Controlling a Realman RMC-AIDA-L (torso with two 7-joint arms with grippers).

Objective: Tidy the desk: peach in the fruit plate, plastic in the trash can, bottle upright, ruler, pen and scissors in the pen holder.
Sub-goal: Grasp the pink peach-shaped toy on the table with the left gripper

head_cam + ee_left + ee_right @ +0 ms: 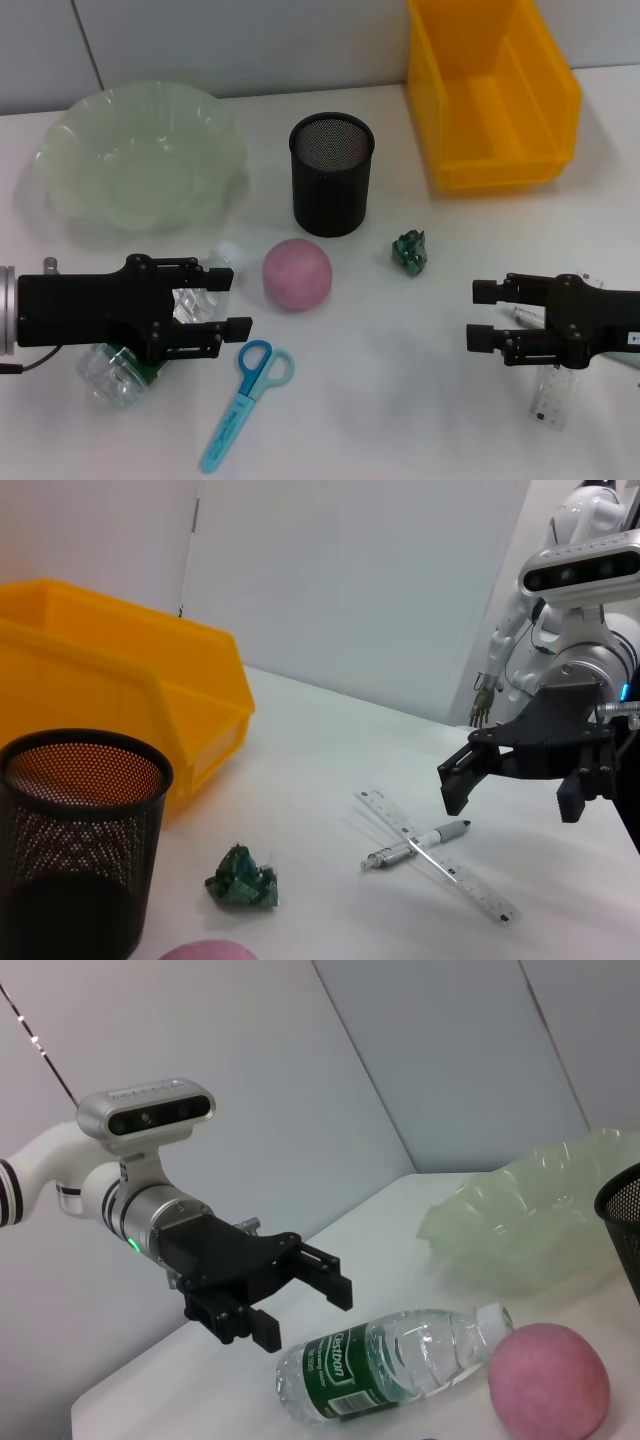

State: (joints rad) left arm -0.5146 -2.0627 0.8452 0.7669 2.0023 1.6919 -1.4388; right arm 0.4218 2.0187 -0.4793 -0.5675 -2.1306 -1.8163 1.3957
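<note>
The left gripper is held above the lying bottle, jaws apart and gripping nothing. The right gripper is held above the ruler and pen, jaws apart. The peach is located on the counter beside the bottle cap. The scissors are laid flat in front of it. The crumpled plastic is located near the pen holder.

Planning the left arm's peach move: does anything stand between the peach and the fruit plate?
Nothing visible does. The peach lies on the table just past the left gripper; the fruit plate sits behind it, the lying bottle beside the path.
</note>
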